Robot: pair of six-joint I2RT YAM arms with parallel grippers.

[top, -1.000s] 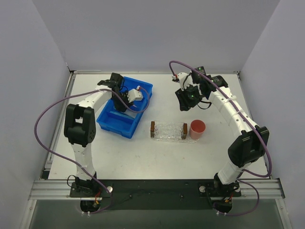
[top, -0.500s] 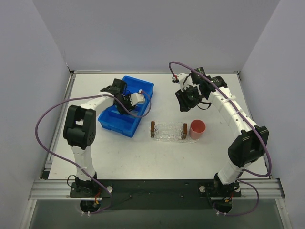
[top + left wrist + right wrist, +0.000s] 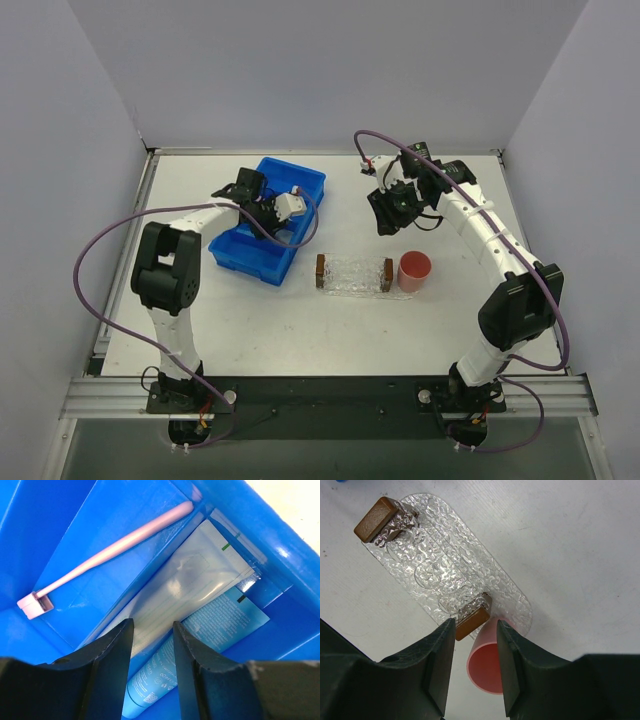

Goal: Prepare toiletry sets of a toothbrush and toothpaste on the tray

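Hovering over the blue bin (image 3: 240, 262), the left fingers (image 3: 272, 214) ready a pick; the right fingers (image 3: 390, 210) wait by the tray (image 3: 353, 273). Left wrist: partly spread, empty, above the toothpaste (image 3: 192, 577) — toothbrush (image 3: 115, 545) in the neighbouring compartment. Right wrist: spread, empty, over the clear tray.

Two arms, one build. The left arm (image 3: 165, 275) and the right arm (image 3: 490, 235) are made of white tubular links set between bulky black joint housings, with black bases at the near edge. A thin purple cable (image 3: 77, 268) runs in a wide loop off the left arm, and a second purple cable (image 3: 566, 335) loops off the right arm. Near each wrist sits a small white block with a red spot. The left gripper (image 3: 152, 624) has two matte black fingers with smooth inner faces, rounded tips and a pale scuff on one. The right gripper (image 3: 476, 624) has the same black fingers, broad and curved.
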